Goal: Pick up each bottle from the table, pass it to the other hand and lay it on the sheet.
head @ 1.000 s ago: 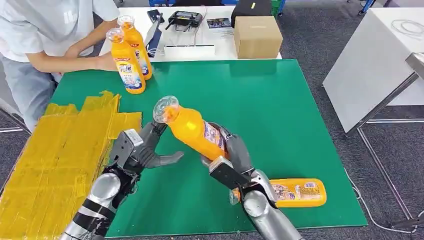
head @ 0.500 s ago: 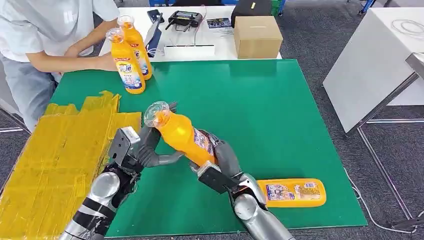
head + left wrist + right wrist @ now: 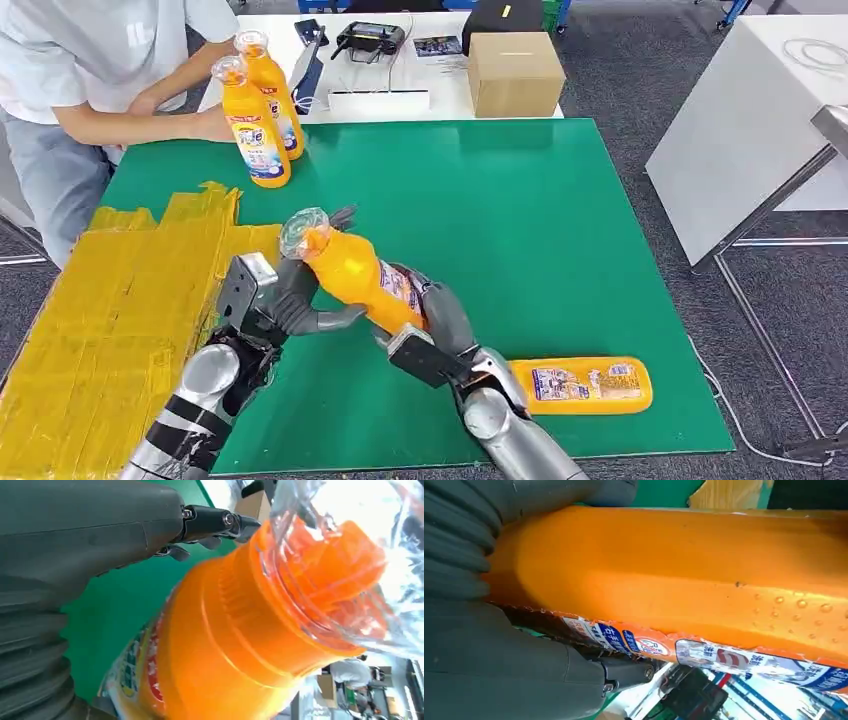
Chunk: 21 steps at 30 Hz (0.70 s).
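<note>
Right now my right robot hand (image 3: 425, 320) grips an orange bottle (image 3: 360, 280) around its lower body, tilted above the green table (image 3: 560, 240), its clear-wrapped cap (image 3: 303, 232) pointing toward my left robot hand (image 3: 285, 300). My left robot hand's fingers are spread on either side of the bottle's neck and shoulder; I cannot tell whether they touch it. The bottle's label carries small blue and red print, too blurred to read, though the right wrist view shows Chinese characters on it.

I count four orange bottles: the one I hold, one lying on its side (image 3: 585, 385) near the table's near edge just beside my right arm, and two standing upright (image 3: 256, 125) at the far left corner, where a person's hand (image 3: 212, 122) rests against them. Their labels show blue lettering I cannot make out. One yellow sheet (image 3: 110, 300) covers the table's left side. Beyond the table sits one cardboard box (image 3: 515, 72).

Compared with a second ago, the held bottle has travelled left and lower, so its cap now sits between my left fingers.
</note>
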{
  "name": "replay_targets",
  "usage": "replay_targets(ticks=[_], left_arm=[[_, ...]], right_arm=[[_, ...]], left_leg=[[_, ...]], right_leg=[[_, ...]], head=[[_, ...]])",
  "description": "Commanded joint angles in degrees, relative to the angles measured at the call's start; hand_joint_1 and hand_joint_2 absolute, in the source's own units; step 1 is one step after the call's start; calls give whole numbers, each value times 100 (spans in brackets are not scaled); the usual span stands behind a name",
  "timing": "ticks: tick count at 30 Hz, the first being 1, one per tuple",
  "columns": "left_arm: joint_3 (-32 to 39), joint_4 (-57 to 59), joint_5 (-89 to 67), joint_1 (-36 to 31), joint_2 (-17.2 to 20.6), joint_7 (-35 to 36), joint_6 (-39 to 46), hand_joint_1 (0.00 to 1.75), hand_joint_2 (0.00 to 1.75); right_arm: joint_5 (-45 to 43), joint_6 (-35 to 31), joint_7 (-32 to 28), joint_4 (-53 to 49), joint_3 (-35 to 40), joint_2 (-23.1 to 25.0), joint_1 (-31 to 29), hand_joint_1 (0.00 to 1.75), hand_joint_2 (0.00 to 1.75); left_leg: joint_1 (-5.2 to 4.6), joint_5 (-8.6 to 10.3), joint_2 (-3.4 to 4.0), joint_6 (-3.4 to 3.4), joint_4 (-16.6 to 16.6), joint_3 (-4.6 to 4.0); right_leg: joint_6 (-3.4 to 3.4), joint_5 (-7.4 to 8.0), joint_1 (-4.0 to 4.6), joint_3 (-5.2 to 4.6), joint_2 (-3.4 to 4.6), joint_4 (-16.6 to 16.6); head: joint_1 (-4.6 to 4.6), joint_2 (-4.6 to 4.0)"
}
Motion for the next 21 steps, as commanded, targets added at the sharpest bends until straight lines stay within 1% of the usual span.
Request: replay_targets(ticks=[1,3,5,8,11,12,13,14,15,16,20,21], left_arm=[[-143,332,629,-237,20,53,-336,0,175],[-238,339,770,-220,-6,110,-482,0,175],[-287,365,826,-206,-43,113,-508,0,175],[-331,436,1032,-211,-87,154,-536,0,175],[-356,542,1233,-229,-120,189,-542,0,175],[-359,574,1291,-235,-128,194,-530,9,175],[-345,592,1330,-232,-142,194,-522,152,175],[-322,596,1383,-223,-157,186,-516,175,175],[-309,594,1408,-216,-165,181,-510,175,175],[-282,576,1453,-199,-174,168,-493,175,175],[-252,527,1511,-183,-157,168,-453,175,175],[-242,534,1526,-182,-164,171,-436,175,175]], right_arm=[[-114,61,-95,607,367,52,-344,175,175],[-149,65,-147,620,420,101,-402,175,175],[-152,85,-141,614,460,119,-435,175,175],[-211,92,-148,626,515,130,-448,175,175],[-259,97,-158,679,581,141,-466,175,175],[-274,89,-166,694,605,142,-476,175,175],[-278,86,-169,699,614,142,-479,175,175],[-281,82,-172,699,624,141,-482,175,175],[-283,77,-172,697,626,138,-480,175,175],[-287,71,-171,691,633,130,-480,175,175],[-313,60,-161,693,639,108,-481,175,175],[-320,55,-161,696,639,107,-481,175,175]], left_leg=[[1,-4,-2,-1,-5,17],[4,-12,-4,-1,-4,35],[0,-3,-3,0,-4,14],[2,-9,-4,1,-4,28],[3,-7,-4,0,-4,22],[-1,-4,-4,0,-5,16],[2,-8,-4,0,-5,26],[2,-4,-6,0,-4,16],[3,-8,-8,0,-5,28],[-1,-4,-6,0,-5,16],[3,-11,-6,-1,-5,32],[4,-6,-3,-1,-4,19]], right_leg=[[-2,-4,1,18,0,-6],[-4,-10,4,38,0,-9],[-1,-3,0,14,-1,-5],[-3,-8,2,30,-1,-8],[-2,-5,2,24,-1,-8],[-1,-4,-2,17,-2,-5],[-2,-7,1,28,-2,-8],[-2,-4,1,18,-4,-6],[-3,-8,2,31,-5,-9],[-2,-5,-2,17,-4,-5],[-3,-10,2,35,-2,-9],[-3,-4,3,21,-1,-8]], head=[[0,0],[-2,0],[-2,0],[-2,0],[0,0],[-2,0],[-2,0],[0,0],[-2,0],[-2,0],[-2,0],[0,0]])
